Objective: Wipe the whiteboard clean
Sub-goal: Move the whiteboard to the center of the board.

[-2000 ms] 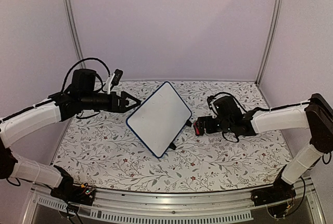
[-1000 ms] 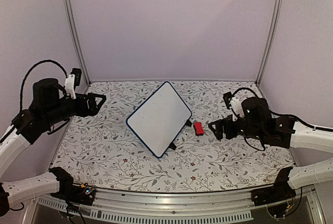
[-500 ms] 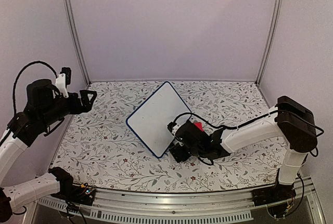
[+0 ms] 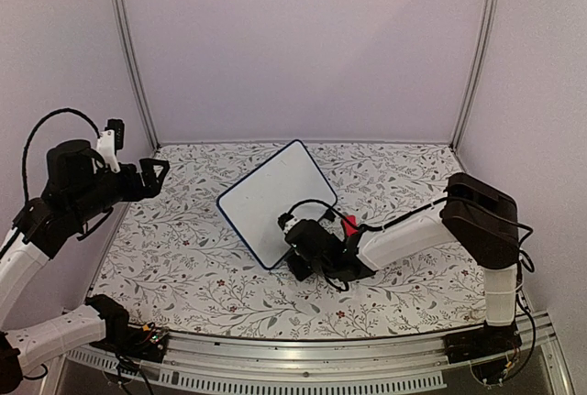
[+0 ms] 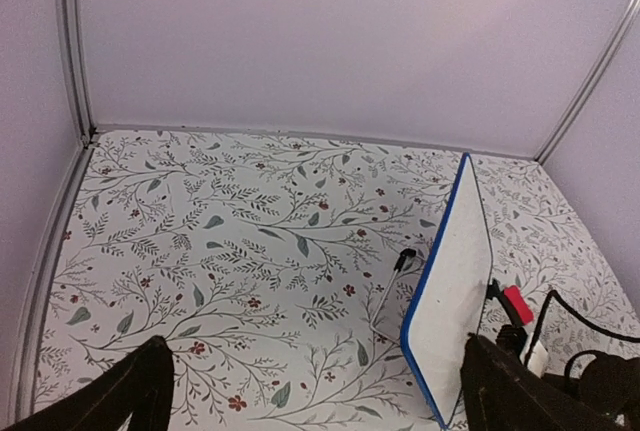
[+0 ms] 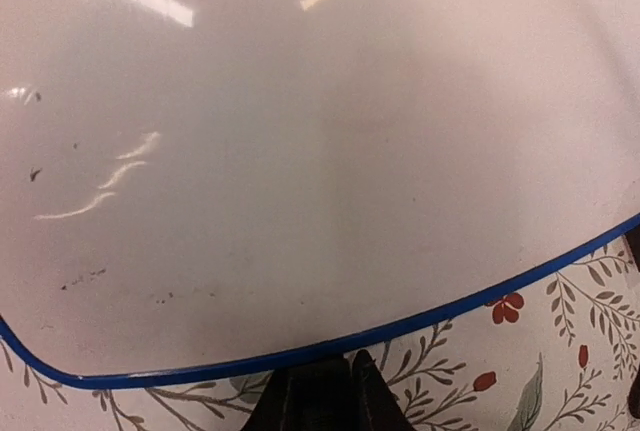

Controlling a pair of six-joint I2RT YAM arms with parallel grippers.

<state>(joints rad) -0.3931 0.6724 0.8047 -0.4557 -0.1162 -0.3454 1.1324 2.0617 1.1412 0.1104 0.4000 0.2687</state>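
The whiteboard (image 4: 272, 201) stands tilted mid-table, glossy white with a blue rim (image 6: 330, 346). It shows only a few tiny dark specks and no writing. My right gripper (image 4: 298, 265) is low at the board's near right edge. In the right wrist view its fingertips (image 6: 322, 383) are almost together, closing on the rim. The small red eraser (image 4: 349, 224) lies on the table behind the right wrist, free. My left gripper (image 4: 158, 175) hovers far left, open and empty, well away from the whiteboard (image 5: 455, 281).
The floral table cover (image 4: 183, 257) spans the floor, with walls behind and at both sides. A thin wire foot (image 5: 403, 259) sticks out behind the board. The right arm's cable (image 4: 307, 204) loops over the board near its right corner.
The right gripper closed most of the way and pushed in at the board's near edge. The board shifted a little to the left and turned. The left arm moved left and up.
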